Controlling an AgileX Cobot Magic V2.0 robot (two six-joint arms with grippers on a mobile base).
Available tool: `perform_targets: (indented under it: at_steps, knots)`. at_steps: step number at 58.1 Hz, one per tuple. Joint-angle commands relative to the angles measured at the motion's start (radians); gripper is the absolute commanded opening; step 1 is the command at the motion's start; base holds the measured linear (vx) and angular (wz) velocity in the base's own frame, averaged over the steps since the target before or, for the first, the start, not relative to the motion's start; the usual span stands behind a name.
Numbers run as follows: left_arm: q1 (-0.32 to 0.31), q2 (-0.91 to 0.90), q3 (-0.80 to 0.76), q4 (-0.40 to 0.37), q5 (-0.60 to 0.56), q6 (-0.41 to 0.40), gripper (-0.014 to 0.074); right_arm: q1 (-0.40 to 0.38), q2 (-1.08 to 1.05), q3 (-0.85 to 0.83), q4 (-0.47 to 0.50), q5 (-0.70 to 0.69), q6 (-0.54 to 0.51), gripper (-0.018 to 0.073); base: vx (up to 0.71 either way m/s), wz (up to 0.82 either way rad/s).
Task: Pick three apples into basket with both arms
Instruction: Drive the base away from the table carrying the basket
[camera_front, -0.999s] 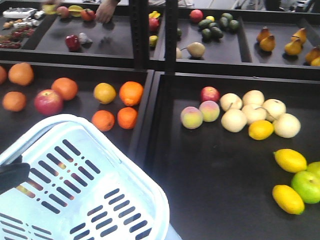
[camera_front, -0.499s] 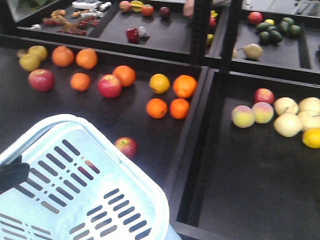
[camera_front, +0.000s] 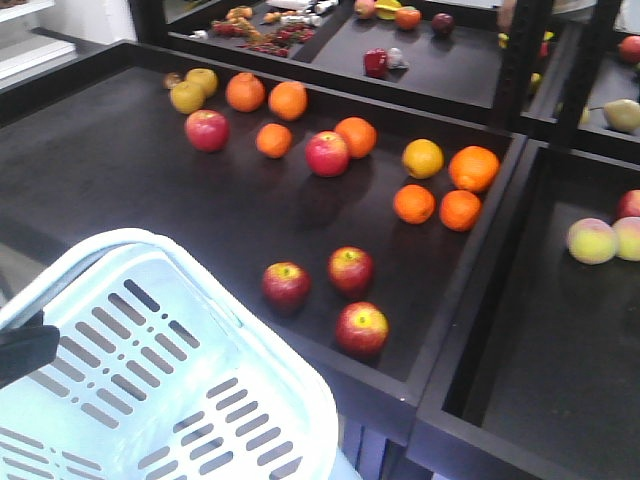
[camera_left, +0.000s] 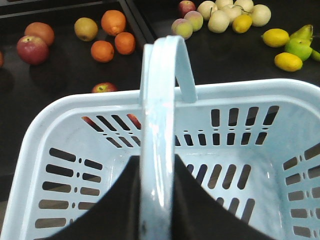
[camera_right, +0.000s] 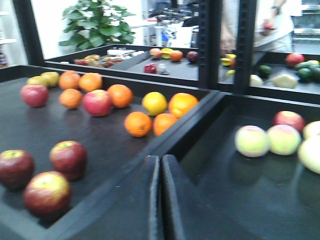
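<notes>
Three dark red apples lie close together on the black shelf just beyond the basket: one (camera_front: 286, 284), a second (camera_front: 351, 269) and a third (camera_front: 362, 328) nearest the shelf's front edge. The pale blue basket (camera_front: 60, 275) fills the lower left of the front view. My left gripper (camera_left: 157, 167) is shut on the basket's hoop handle (camera_left: 161, 90), with a dark finger on each side of it. The basket's inside looks empty. My right gripper (camera_right: 160, 161) is shut with nothing in it, over the divider between two shelves, and the same apples (camera_right: 68, 157) lie to its left.
Further back on the left shelf are two more red apples (camera_front: 207, 130), several oranges (camera_front: 473, 168) and yellow-green fruit (camera_front: 188, 96). A raised black divider (camera_front: 480, 290) separates the right shelf, which holds peaches (camera_front: 592, 240). Upright posts and another shelf of fruit stand behind.
The front view has swung left along the shelves. The pears and lemons have left it, and the three apples near the basket have come into view. The basket keeps its place in the frame.
</notes>
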Motion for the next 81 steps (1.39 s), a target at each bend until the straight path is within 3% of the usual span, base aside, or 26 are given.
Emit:
perform_targets:
  at_steps: [1, 81]
  knots:
    - [-0.003, 0.001, -0.026, -0.022, -0.090, -0.009, -0.0006, -0.005, -0.011, 0.012, -0.009, -0.072, -0.008, -0.0005, -0.11, 0.35]
    - [-0.003, 0.001, -0.026, -0.022, -0.090, -0.009, -0.0006, -0.005, -0.011, 0.012, -0.009, -0.072, -0.008, -0.0005, -0.10, 0.32]
